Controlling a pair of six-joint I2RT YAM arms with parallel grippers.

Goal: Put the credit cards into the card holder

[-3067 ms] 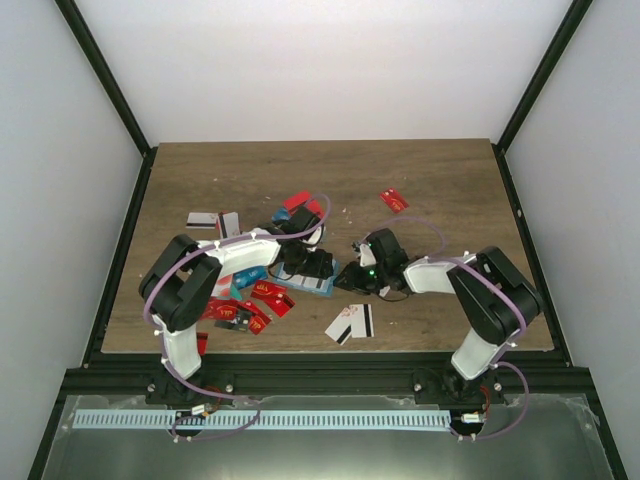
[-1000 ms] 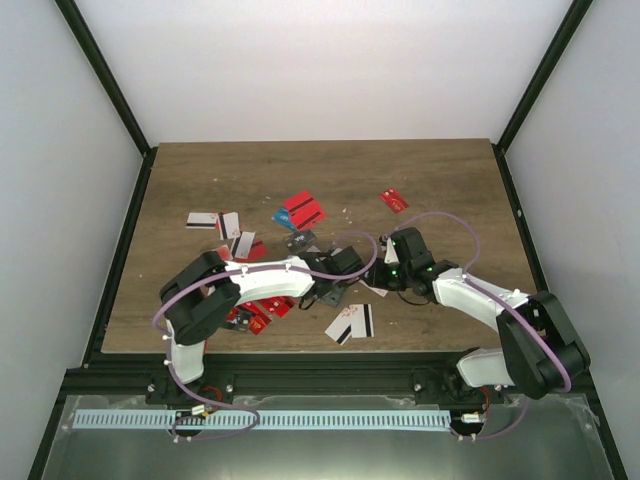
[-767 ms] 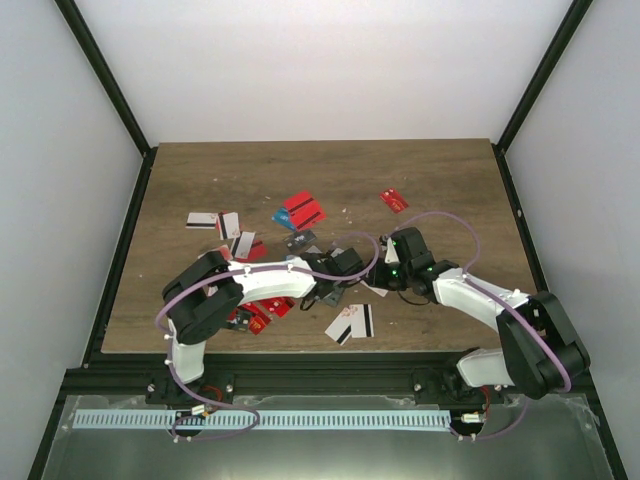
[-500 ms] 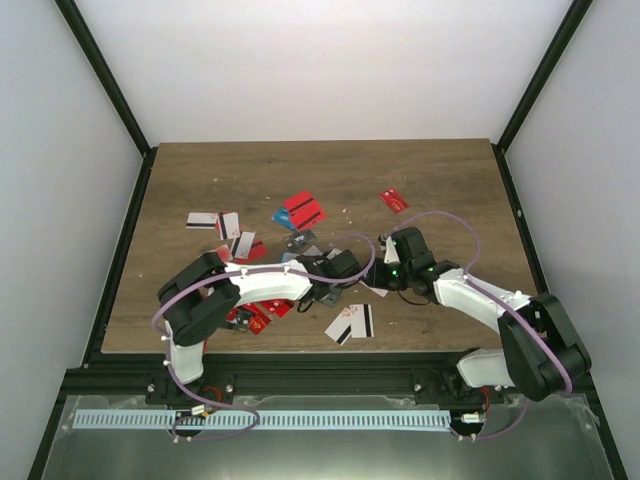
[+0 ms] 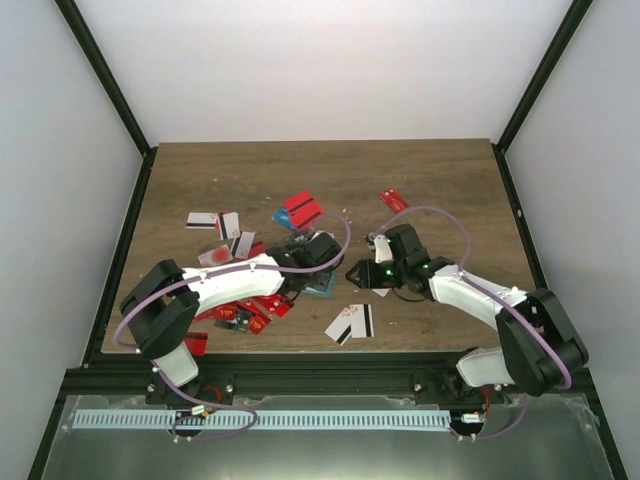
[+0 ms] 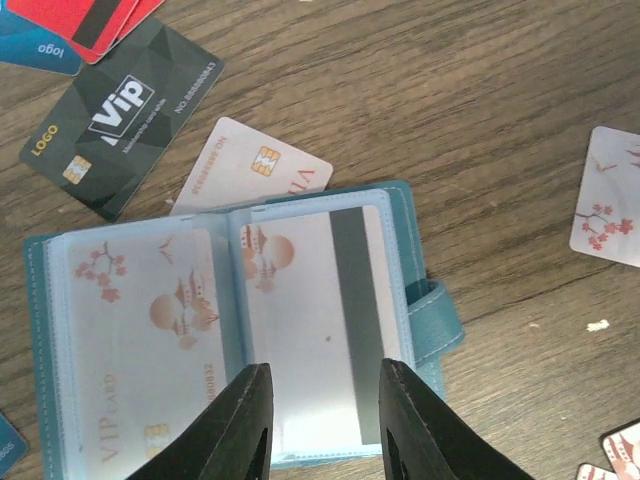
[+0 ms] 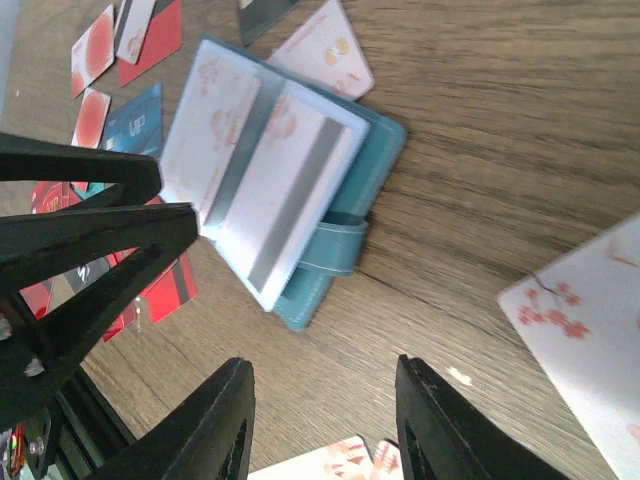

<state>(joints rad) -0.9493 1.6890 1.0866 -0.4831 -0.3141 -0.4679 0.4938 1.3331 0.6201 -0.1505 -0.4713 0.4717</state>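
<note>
Black left gripper [image 6: 325, 375] has narrowed to half-width astride the open card holder's [image 6: 435, 320] striped page; we cannot tell if it pinches. We judge that card seated. Right gripper [image 7: 322, 365] hovers beside the holder, parted, empty. One holder, two pocketed cards; loose credit cards [image 6: 120, 115] around it overlap uncountably.

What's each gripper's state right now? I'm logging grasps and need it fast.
Left gripper: partly closed, jaws astride the open card holder, possibly gripping its striped page.
Right gripper: open, empty.
</note>
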